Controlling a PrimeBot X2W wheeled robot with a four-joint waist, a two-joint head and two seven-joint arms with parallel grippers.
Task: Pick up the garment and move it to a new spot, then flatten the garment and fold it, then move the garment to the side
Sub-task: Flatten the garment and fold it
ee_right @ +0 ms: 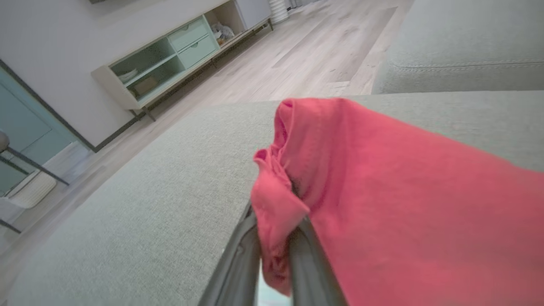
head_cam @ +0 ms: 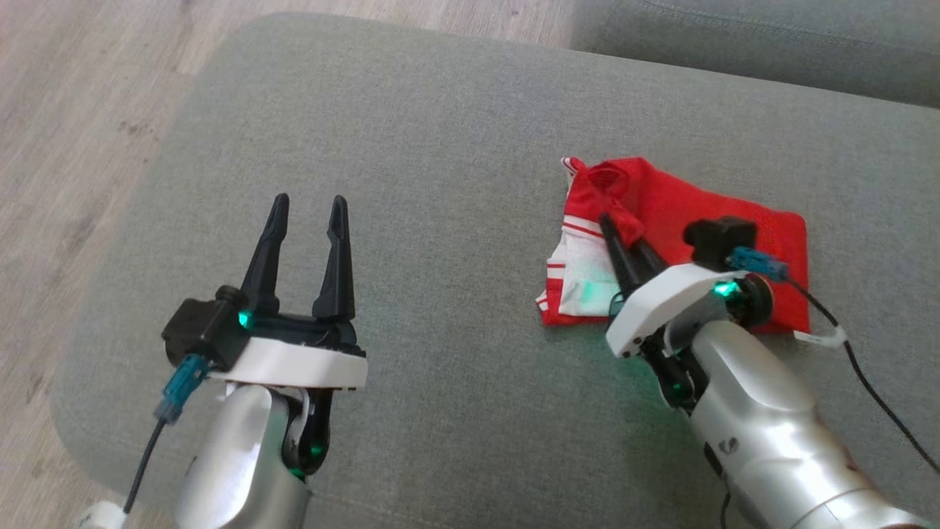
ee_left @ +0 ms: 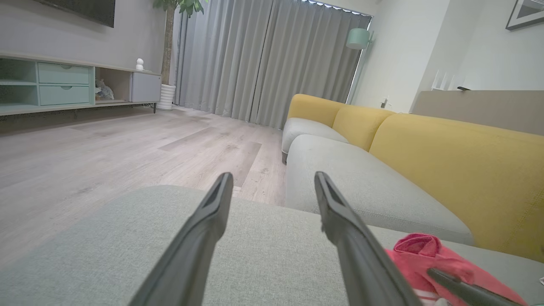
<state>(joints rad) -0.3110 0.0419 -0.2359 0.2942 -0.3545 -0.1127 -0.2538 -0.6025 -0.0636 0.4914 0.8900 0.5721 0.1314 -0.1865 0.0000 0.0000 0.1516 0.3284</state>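
Left tool (head_cam: 309, 198): jaws spread wide with nothing between them. It sits over the left half of the grey sofa cushion (head_cam: 455, 132), well apart from the garment.

Red garment (head_cam: 705, 213): a compact folded packet on the right half of the cushion. The white-striped part runs along its left side, and its far left corner is bunched.

Right tool (head_cam: 623, 234): clenched on a bunched red fold near the packet's left side. The right wrist view confirms cloth pinched between the fingers (ee_right: 238, 255).

Risks (judgement):
- The grip takes only a small ruck of the upper layer. A lift or drag toward the cushion's side would likely pull that layer alone and undo the fold.
- So thin a pinch may slip out.
- The left tool is too far off to support the packet's other edge, so a one-sided carry could let it sag open.
- The black cable (head_cam: 870, 386) beside the packet's right edge could snag the cloth.

Pose:
- Left forearm rises from the cushion's near edge, fingers pointing toward the far edge.
- Right forearm enters from the near right corner, angled leftward, fingers tipped down into the cloth.
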